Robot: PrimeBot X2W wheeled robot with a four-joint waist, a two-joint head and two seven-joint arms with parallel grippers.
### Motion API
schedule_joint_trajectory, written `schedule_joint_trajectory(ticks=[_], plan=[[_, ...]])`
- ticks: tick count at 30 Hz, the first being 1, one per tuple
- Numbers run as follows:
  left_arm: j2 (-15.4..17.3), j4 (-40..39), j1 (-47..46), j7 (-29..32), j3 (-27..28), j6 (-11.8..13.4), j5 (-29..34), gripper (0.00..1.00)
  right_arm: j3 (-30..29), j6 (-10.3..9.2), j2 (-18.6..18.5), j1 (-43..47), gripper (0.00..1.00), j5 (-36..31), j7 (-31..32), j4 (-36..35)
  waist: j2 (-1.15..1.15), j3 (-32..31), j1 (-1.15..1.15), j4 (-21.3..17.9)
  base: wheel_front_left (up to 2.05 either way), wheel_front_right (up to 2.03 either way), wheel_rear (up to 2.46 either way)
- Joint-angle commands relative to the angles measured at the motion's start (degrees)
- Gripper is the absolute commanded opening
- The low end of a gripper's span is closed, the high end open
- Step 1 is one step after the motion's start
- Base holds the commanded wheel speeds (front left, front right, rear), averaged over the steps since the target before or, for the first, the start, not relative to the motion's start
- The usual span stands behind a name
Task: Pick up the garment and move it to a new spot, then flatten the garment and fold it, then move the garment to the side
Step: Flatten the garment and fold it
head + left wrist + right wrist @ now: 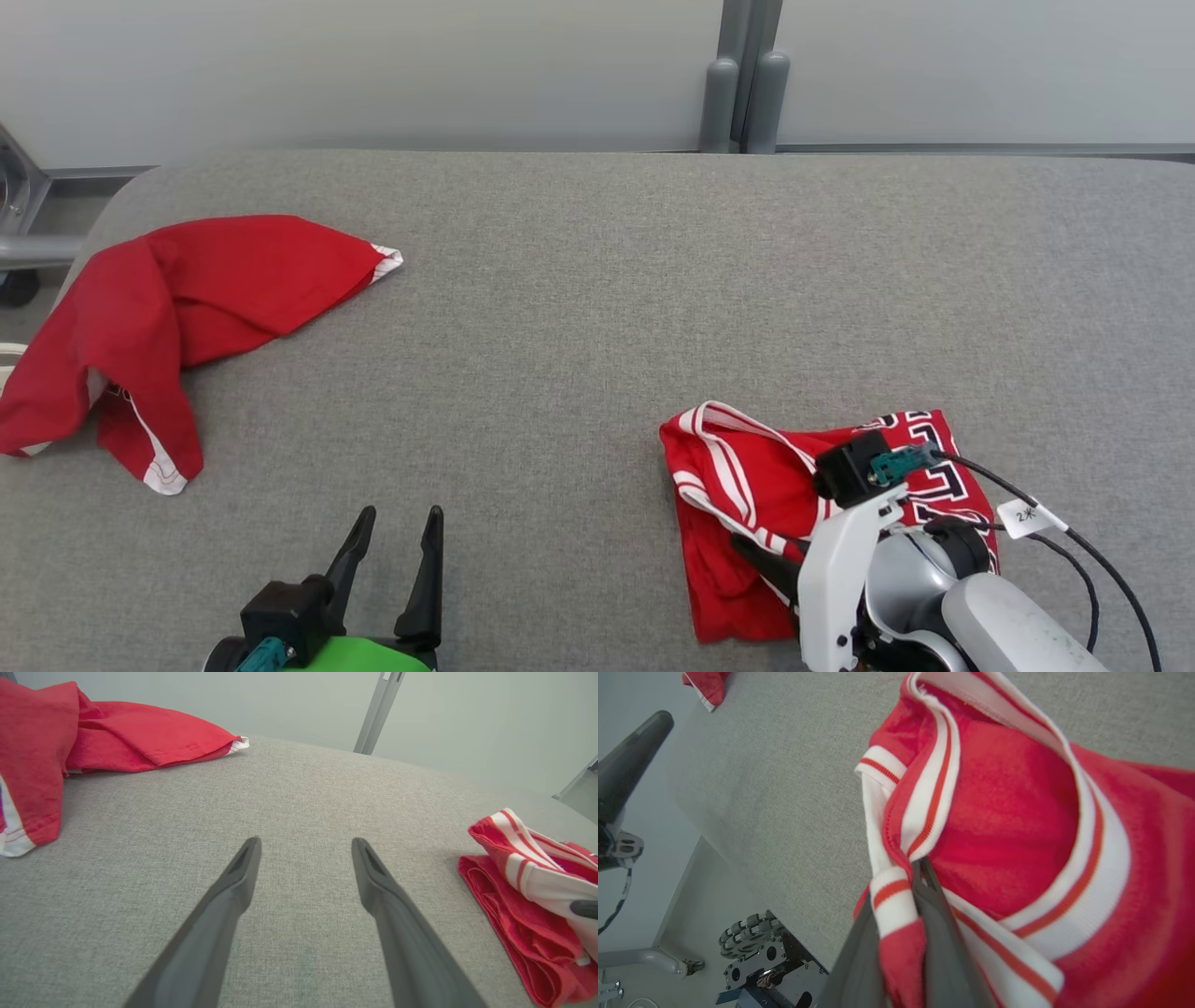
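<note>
The garment (pixel 747 485), a red jersey with white-and-red striped trim and block lettering, lies folded on the grey table's near right. My right gripper (pixel 752 549) is at its near edge, shut on a striped band of the fabric. In the right wrist view the two dark fingers pinch that band at the fingertips of the right gripper (pixel 918 868), with the garment (pixel 1008 812) spreading beyond them. My left gripper (pixel 401 515) stands open over bare table at the near left, nothing between its fingers (pixel 243 868). The garment (pixel 509 905) lies to its right.
A second red garment (pixel 187 289) lies crumpled at the table's far left edge and partly hangs over it. The grey fabric-covered table (pixel 597 280) stretches between the two. Grey posts (pixel 747 93) stand against the wall behind. The robot's wheeled base (pixel 747 942) sits below the table edge.
</note>
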Motion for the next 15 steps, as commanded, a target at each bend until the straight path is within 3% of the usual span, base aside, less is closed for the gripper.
schedule_joint_trajectory(ticks=[1, 2, 6, 10, 15], plan=[[-0.1, 0.2, 0.5, -0.1, 0.4, -0.3, 0.2, 1.0, 0.2, 0.02, -0.2, -1.0, 0.19, -0.7, -0.7, 0.0, 0.63, -0.1, 0.0, -0.2, 0.0, 0.0, 0.0], [-0.1, 0.3, 0.8, -0.1, 0.5, -0.4, 0.2, 1.0, 0.9, 0.03, -0.3, -1.3, 1.0, -1.0, -1.4, -0.2, 0.63, -0.2, 0.0, -0.4, 0.0, 0.0, 0.0], [-0.1, 0.4, 0.8, -0.1, 1.2, -0.6, 0.6, 1.0, 1.1, 0.02, 0.7, -1.0, 1.0, 1.5, -2.5, -2.7, 0.63, -0.4, 0.0, -1.3, 0.0, 0.0, 0.0], [0.4, -0.4, 0.9, -0.1, 2.2, -0.4, 0.8, 1.0, -0.5, 0.02, -0.9, 0.2, 1.0, 7.0, 0.0, -11.3, 0.63, 0.2, 0.0, -2.3, 0.0, 0.0, 0.0], [0.8, -2.4, 0.6, -0.1, 3.3, 0.0, 1.2, 1.0, -13.2, 0.02, -7.2, 2.6, 1.0, 10.9, 7.2, -17.8, 0.63, 2.3, 0.0, -3.6, 0.0, 0.0, 0.0]])
